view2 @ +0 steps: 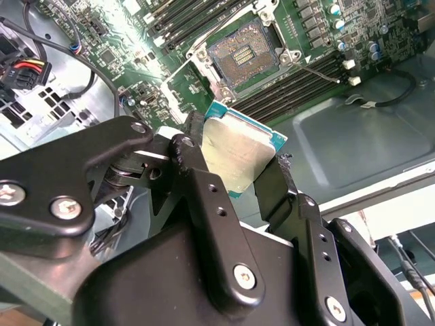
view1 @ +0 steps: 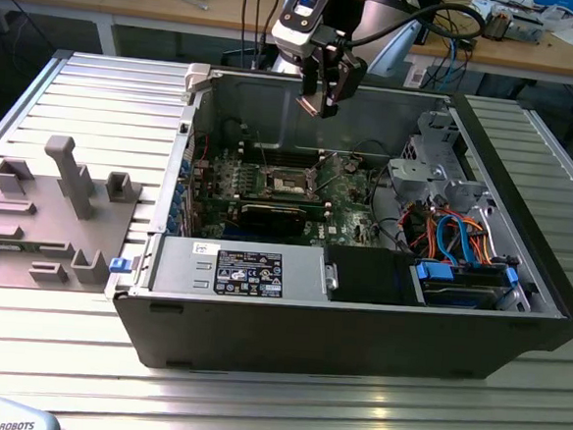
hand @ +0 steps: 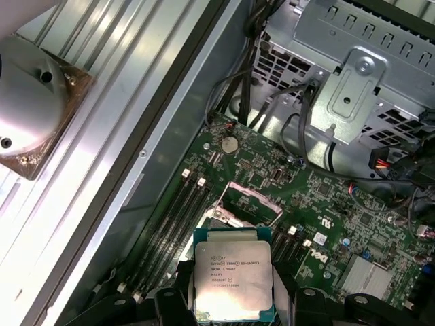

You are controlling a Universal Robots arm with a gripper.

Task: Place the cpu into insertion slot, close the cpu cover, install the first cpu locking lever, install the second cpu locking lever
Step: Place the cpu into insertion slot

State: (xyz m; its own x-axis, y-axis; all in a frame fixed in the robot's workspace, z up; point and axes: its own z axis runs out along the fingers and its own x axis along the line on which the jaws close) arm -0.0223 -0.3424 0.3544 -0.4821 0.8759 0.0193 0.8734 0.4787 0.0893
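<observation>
While the black gripper (view2: 234, 159) clamps it, the flat square cpu (hand: 232, 278) gleams silvery.

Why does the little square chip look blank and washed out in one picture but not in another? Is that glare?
Yes, glare: in the second wrist view the chip mirrors a light on its shiny top and turns pale; in the first wrist view the chip is lit more evenly, while the ribbed table glares bright.
</observation>
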